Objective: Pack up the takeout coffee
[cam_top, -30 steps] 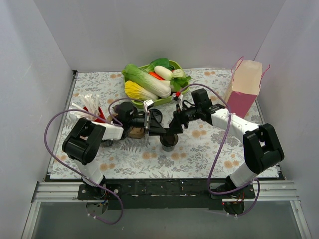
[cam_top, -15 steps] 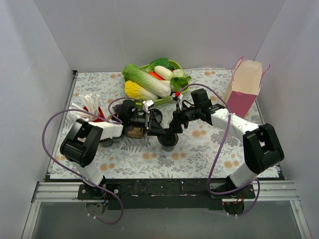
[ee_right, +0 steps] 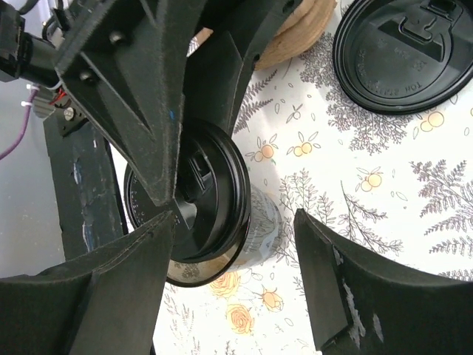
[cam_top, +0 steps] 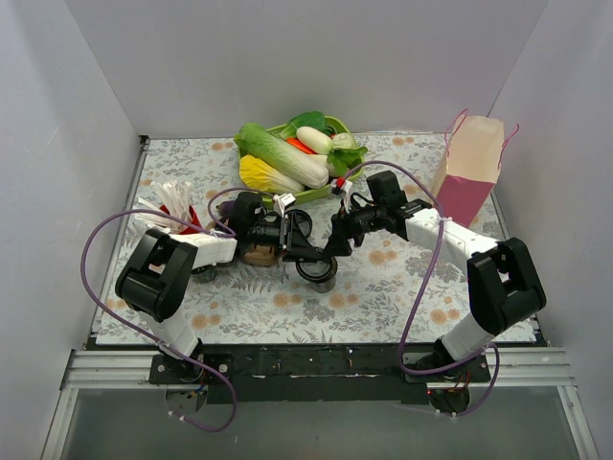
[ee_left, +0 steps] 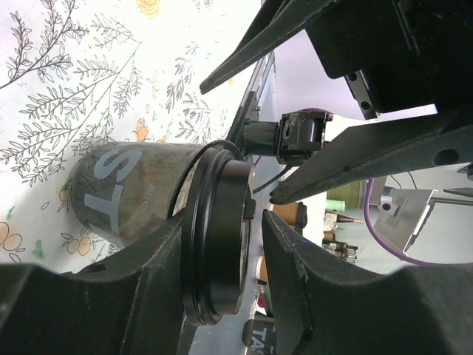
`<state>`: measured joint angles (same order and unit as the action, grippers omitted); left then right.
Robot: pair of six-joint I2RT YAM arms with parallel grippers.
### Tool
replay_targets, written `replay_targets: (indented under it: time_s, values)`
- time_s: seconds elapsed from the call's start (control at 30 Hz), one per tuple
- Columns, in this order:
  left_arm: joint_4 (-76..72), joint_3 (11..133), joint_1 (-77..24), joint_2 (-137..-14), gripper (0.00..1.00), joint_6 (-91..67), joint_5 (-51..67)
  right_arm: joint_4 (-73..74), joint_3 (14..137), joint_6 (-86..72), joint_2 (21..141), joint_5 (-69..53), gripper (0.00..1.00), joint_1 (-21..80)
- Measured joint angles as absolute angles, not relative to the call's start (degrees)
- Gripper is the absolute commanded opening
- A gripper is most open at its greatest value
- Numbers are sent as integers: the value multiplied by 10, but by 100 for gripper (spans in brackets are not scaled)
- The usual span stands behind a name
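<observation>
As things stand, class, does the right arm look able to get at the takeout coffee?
Probably yes: the right gripper has its jaws open either side of the takeout coffee, though the left gripper crowds it too.

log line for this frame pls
phase: at cup | small dark grey disposable cup with round black lid: lid tilted over rim, not seated yet | left gripper: fingers astride lid, grip unclear | right gripper: open, straddling cup

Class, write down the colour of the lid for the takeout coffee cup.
Black. The lid for the takeout coffee shows best in the left wrist view.
</observation>
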<state>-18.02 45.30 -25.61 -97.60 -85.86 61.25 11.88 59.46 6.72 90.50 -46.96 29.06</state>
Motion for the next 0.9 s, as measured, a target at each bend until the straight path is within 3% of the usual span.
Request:
replay_targets:
  time_s: [0.9]
  values:
    - [-137, 484, -257, -966, 44, -824, 591, 130, 584, 49, 905, -446, 74, 297]
